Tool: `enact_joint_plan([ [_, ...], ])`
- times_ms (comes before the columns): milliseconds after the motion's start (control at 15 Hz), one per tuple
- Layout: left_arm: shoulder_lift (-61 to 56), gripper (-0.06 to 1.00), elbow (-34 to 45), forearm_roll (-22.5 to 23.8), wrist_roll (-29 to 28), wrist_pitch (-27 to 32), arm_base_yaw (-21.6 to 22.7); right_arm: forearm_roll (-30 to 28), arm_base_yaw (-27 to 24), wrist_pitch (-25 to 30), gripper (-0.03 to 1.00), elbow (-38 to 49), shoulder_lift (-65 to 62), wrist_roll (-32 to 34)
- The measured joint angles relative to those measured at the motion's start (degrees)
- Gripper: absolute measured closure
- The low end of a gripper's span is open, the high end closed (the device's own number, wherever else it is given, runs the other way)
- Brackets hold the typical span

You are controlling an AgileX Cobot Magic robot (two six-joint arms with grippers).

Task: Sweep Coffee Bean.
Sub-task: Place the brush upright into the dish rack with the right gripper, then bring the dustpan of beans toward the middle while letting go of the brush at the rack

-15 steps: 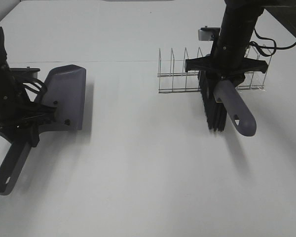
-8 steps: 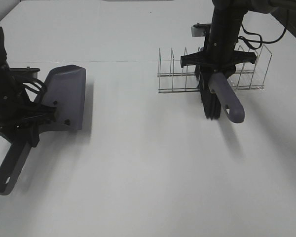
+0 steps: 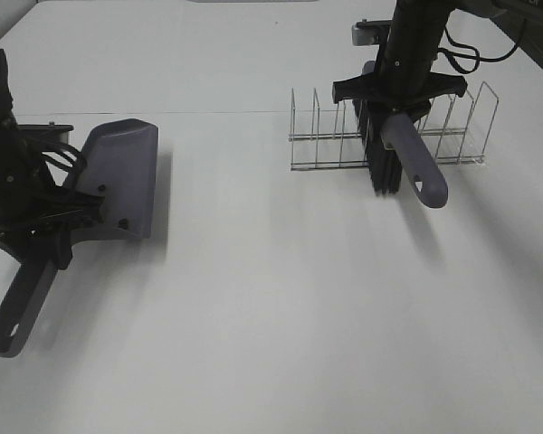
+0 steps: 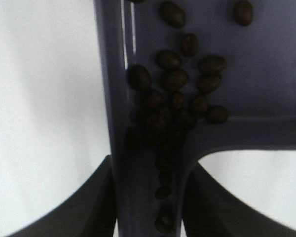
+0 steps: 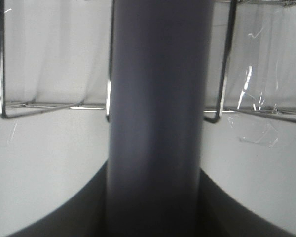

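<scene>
Near left: the left gripper is clamped on the handle of the grey plastic dustpan, whose long axis runs near-to-far. The small, dark oval coffee beans lie inside the pan, gathered where the handle meets the back wall. Far right, well apart across the white table: the right gripper clasps the grey-handled, black-bristled brush, handle pointing near and bristles at the chrome wire rack, so stowing it looks a short move between the uprights.

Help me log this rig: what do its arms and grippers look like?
Both matte black. The left arm carries bundled black cables; the right arm has a looping black cable, a silver-grey block and a wide black crossbar at the right gripper.
</scene>
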Motion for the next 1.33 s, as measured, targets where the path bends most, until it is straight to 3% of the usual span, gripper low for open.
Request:
enact_joint_plan([
  [200,0.00,0.61,0.00,-0.11,-0.23,0.00,0.00,0.69,-0.17,0.06,0.62,0.00,0.00,-0.63],
  [333,0.00,0.61,0.00,-0.46,-0.69,0.23,0.00,3.95,-0.11,-0.34,0.23,0.00,-0.11,-3.55],
  [400,0.00,0.61,0.00,-0.52,-0.80,0.63,0.00,4.35,0.00,-0.34,0.10,0.00,-0.46,-4.13],
  [467,0.00,0.61,0.00,-0.52,-0.80,1.26,0.00,4.64,0.06,-0.34,0.04,0.00,-1.20,-4.35],
  [933,0.00,0.61,0.00,-0.52,-1.55,1.38,0.00,4.87,0.06,-0.40,0.00,1.49,-10.31,-4.53],
  [1333,0.00,0.61,0.00,-0.52,-2.52,1.38,0.00,5.44,0.06,-0.40,0.02,14.44,-25.10,-6.02],
])
